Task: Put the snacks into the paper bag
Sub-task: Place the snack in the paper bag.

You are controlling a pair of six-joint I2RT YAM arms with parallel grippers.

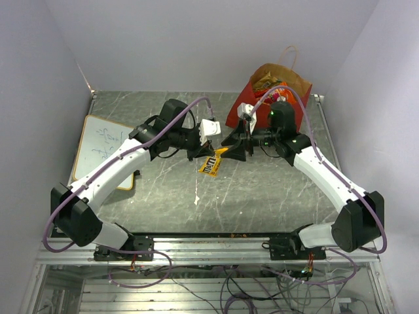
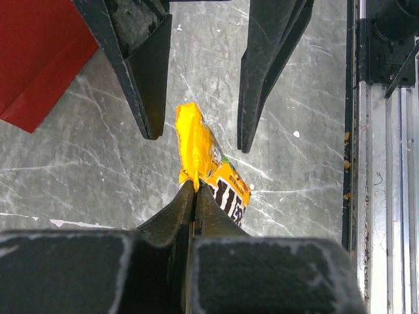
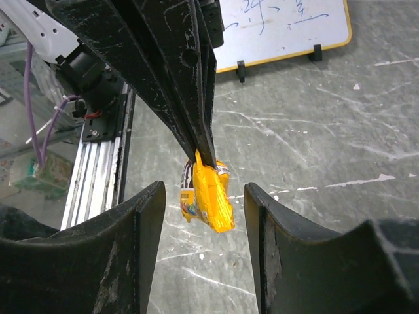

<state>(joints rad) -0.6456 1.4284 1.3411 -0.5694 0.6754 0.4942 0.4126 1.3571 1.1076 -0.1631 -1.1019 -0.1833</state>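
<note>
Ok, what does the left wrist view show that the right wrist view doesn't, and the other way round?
Only the left wrist view shows a corner of the red paper bag. Only the right wrist view shows the white board. Both show the yellow candy pack pinched in the shut left tool, with the open right tool on either side of it.

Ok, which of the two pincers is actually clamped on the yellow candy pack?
The left pincer: it is shut on the yellow candy pack, while the right pincer is open, fingers either side of it.
</note>
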